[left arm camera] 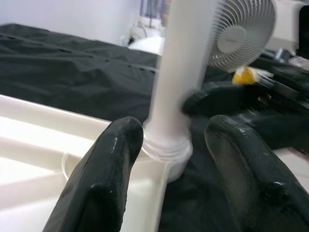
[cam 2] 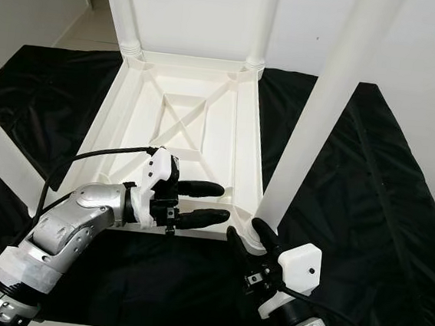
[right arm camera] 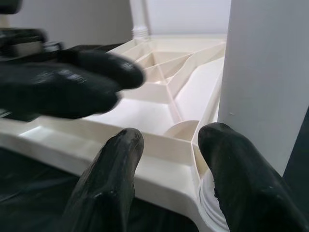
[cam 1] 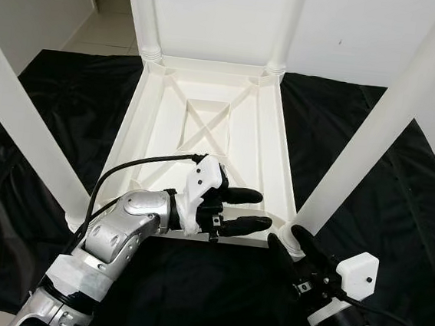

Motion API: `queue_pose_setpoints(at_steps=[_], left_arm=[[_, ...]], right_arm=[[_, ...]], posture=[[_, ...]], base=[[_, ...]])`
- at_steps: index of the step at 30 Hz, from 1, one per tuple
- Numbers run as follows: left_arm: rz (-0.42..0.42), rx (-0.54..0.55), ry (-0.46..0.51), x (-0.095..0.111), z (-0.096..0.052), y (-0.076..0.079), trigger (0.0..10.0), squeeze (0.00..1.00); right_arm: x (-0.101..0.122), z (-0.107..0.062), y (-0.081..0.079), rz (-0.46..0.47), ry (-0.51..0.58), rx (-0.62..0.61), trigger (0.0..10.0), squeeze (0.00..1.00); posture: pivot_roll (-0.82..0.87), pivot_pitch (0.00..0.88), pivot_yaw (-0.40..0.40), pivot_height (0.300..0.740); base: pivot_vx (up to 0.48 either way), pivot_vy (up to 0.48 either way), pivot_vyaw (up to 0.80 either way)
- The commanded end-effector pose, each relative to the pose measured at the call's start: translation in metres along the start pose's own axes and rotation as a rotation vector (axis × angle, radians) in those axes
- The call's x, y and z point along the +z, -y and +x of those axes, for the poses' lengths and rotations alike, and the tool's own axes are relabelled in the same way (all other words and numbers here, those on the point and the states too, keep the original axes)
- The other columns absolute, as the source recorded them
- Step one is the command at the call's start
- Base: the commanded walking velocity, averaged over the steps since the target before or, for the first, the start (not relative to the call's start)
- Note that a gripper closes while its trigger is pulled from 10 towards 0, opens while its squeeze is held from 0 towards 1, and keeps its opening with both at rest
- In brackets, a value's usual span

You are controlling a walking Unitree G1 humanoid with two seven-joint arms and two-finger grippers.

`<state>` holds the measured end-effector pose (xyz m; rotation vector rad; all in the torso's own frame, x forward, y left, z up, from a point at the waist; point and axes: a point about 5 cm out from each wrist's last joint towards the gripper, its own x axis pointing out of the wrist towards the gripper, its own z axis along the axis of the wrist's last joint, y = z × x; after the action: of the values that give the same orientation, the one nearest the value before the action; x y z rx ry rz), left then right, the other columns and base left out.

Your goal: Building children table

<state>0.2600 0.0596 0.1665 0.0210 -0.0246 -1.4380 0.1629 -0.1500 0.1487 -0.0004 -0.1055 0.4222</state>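
Black sheeting [cam 1: 45, 115] covers the work table beneath the inverted children table [cam 1: 206, 123]. My left gripper [cam 1: 245, 210], fingers spread and empty, reaches toward the near-right leg [cam 1: 374, 132]; my right gripper [cam 1: 292, 249], released too, flanks its socket, presumably to seat it. Leg tops are cut off.

Light: bright, even, soft shadows.
Glare: little; white table's ribs clearly visible.
Blur: wrist views soft; fan [left arm camera: 244, 31] background unfocused.
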Motion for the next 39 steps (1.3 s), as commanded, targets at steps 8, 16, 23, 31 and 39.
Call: queue_pose_setpoints(at_steps=[8,16,23,31,39], left_arm=[[0.048,0.001,-0.049,0.002,-0.016,-0.004,10.0,0.00],[0.030,-0.057,-0.105,-0.004,-0.023,0.011,10.0,0.00],[0.026,-0.053,-0.112,-0.006,-0.023,0.010,10.0,0.00],[0.016,-0.049,-0.112,-0.007,-0.021,0.010,10.0,0.00],[0.028,-0.022,-0.107,-0.005,-0.021,0.005,10.0,0.00]], right_arm=[[-0.010,0.001,0.023,0.026,-0.012,-0.119,10.0,0.00],[-0.013,-0.011,0.045,0.022,0.000,-0.286,10.0,0.00],[-0.016,-0.027,0.054,0.019,0.008,-0.438,10.0,0.00],[-0.016,-0.050,0.080,-0.046,0.019,-0.672,10.0,0.00],[-0.024,-0.064,0.096,-0.077,0.001,-0.895,10.0,0.00]], posture=[[-0.06,0.037,0.016,0.740],[-0.05,0.031,0.006,0.740],[-0.06,0.040,0.010,0.740],[-0.07,0.046,0.025,0.740],[-0.07,0.047,0.022,0.740]], base=[[0.000,0.000,0.00],[0.000,0.000,0.00],[0.000,0.000,0.00],[0.000,0.000,0.00],[0.000,0.000,0.00]])
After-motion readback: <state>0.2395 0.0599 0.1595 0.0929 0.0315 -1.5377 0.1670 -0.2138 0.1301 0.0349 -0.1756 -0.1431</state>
